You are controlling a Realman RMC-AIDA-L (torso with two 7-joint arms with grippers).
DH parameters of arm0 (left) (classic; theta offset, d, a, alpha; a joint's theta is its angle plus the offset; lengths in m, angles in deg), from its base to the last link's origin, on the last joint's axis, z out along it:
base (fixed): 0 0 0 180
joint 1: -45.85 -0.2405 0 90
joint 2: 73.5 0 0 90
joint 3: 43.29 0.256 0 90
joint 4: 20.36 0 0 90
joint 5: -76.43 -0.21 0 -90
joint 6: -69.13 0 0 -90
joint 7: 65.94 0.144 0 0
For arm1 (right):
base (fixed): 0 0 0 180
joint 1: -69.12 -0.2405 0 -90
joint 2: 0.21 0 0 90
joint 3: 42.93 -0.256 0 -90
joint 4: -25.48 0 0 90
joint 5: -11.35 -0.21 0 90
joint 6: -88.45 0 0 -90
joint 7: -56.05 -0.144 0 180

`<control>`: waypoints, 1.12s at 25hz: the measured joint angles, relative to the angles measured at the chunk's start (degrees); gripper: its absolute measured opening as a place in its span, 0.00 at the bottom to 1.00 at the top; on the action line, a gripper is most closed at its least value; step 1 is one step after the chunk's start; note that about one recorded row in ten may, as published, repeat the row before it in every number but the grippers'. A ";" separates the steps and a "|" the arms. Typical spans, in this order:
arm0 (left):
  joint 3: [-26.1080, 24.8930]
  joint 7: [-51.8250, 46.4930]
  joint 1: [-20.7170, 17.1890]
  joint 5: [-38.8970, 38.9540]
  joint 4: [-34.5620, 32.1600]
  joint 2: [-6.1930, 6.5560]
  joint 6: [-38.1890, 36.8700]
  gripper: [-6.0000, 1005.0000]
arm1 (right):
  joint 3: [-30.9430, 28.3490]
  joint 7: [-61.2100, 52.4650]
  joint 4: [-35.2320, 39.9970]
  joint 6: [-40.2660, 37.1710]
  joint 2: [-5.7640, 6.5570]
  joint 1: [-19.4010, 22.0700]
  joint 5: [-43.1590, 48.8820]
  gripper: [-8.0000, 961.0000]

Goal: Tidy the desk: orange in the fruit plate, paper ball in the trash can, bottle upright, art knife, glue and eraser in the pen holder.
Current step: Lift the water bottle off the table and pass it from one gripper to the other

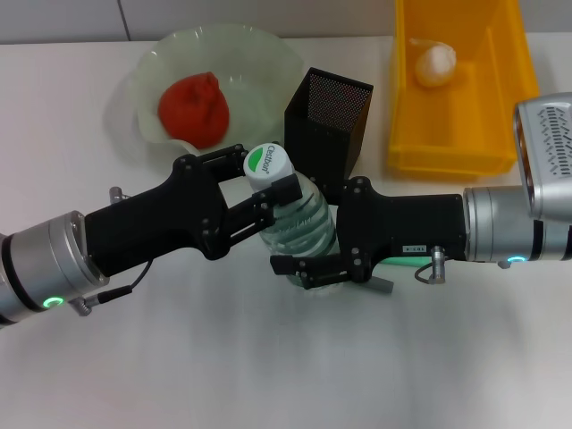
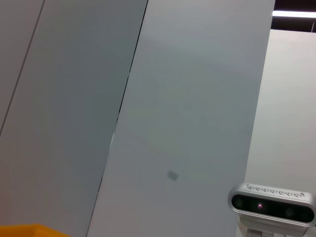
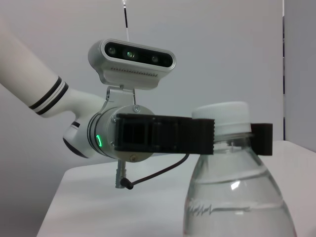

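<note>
Head view. Bottle (image 1: 299,214): upright near the table's (image 1: 179,357) middle, white cap up, just in front of the pen holder (image 1: 328,119). Left gripper (image 1: 266,189): fingers clamped on the bottle's neck under the cap. Right gripper (image 1: 313,268): fingers around the bottle's lower body, open and not gripping it. Orange (image 1: 194,108): inside the fruit plate (image 1: 259,63) at the table's far edge. Trash can (image 1: 465,89): far right corner, holding a pale paper ball (image 1: 433,63).

Left wrist view. Grey wall panels; a camera unit (image 2: 272,203); a yellow corner (image 2: 29,231), probably the trash can.

Right wrist view. Bottle (image 3: 237,197) close up; left gripper (image 3: 232,137) closed on the neck below the cap.
</note>
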 joint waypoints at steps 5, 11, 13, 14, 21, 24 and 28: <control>-0.10 -0.03 0.13 0.31 -0.16 0.00 -0.28 0.46 | 0.03 0.48 -0.02 0.51 0.00 0.00 0.14 0.87; -0.12 -0.13 0.29 1.42 -0.36 0.02 -0.59 0.46 | 0.09 0.65 -0.11 2.24 -0.09 -0.04 0.28 0.87; -0.12 -0.18 0.30 1.85 -0.53 0.06 -0.60 0.47 | 0.09 0.71 -0.12 2.63 -0.10 -0.05 0.29 0.87; -0.12 -0.22 0.30 2.10 -0.70 0.08 -0.62 0.47 | 0.09 0.74 -0.12 2.81 -0.09 -0.05 0.31 0.87; -0.12 -0.35 0.31 3.65 -1.15 0.18 -0.74 0.47 | 1.68 0.85 -0.68 5.52 -0.10 -0.10 0.17 0.87; -0.16 -0.35 0.35 4.18 -1.22 0.18 -0.75 0.47 | 2.29 1.02 -1.41 6.79 -0.10 -0.44 0.12 0.87; -0.21 -0.35 0.39 5.11 -1.51 0.18 -0.57 0.47 | 2.34 1.53 -2.21 8.14 -0.09 -0.59 0.10 0.87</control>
